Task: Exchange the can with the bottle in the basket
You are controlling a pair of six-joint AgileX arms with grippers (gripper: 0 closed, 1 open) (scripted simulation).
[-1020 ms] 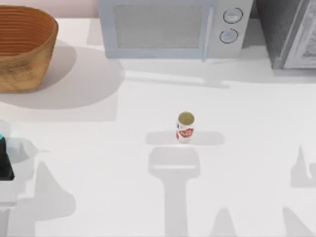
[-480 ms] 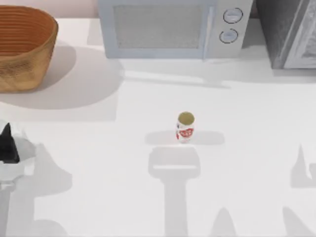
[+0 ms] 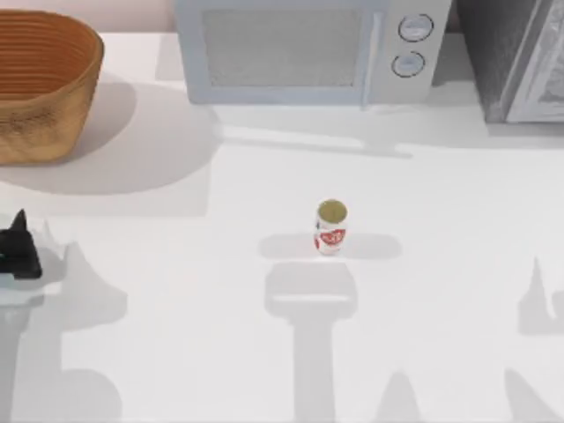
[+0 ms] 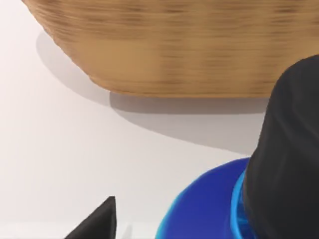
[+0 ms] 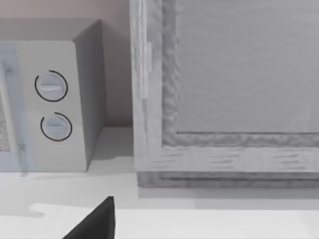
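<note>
The white worktop [image 3: 176, 291] ran back to a pale wall, with a grey microwave [image 3: 308, 48] at the rear centre and a grey framed cabinet [image 3: 520, 57] at the rear right; the basket [image 3: 40, 84] sat at the rear left corner, its ribbed inside in view from above; the can [image 3: 330, 226] stood upright near the middle of the worktop, gold top up, well apart from the basket and from both arms; the left gripper [image 3: 18, 251] was at the left edge of the worktop, in front of the basket, open at the bottle [image 4: 204, 209], whose blue and turquoise body lay between its black fingers [image 4: 289, 159] in the left wrist view, with the basket's woven wall just beyond; the right gripper [image 5: 94, 221] faced the microwave's dials and the cabinet, and I cannot tell how its fingers stood.
</note>
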